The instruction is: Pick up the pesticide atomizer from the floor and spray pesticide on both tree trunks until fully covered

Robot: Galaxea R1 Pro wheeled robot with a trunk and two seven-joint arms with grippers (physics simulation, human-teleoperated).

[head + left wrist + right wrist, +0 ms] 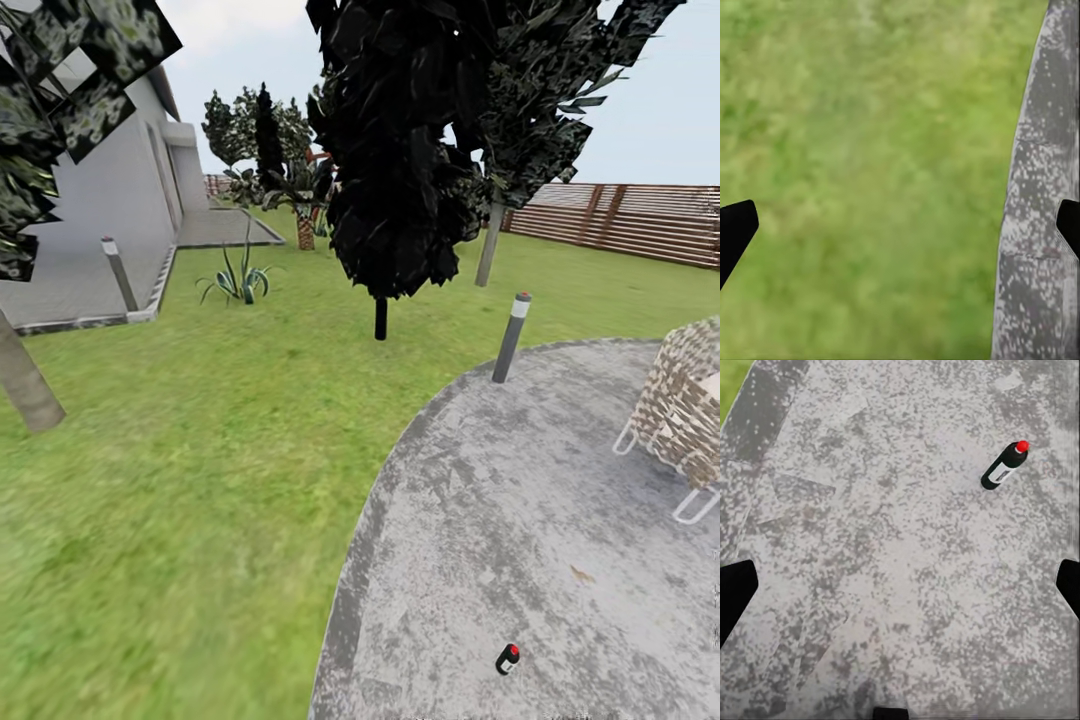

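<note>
Pesticide atomizer (pixel 1005 465): black, red-topped, white-labelled, standing on grey paving (pixel 900 585); both jaws spread, empty.

Pesticide atomizer (pixel 1004 465) standing on grey stone paving (pixel 885 570), gripper (pixel 900 589) fingers spread apart.

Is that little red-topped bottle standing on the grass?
No, the pesticide atomizer stands on the grey stone paving, well away from the grass.

The site was a domestic garden: grass lawn (pixel 200 450), slatted wooden fence (pixel 640 225), white house (pixel 120 180), trees and paved patio (pixel 520 520).
</note>
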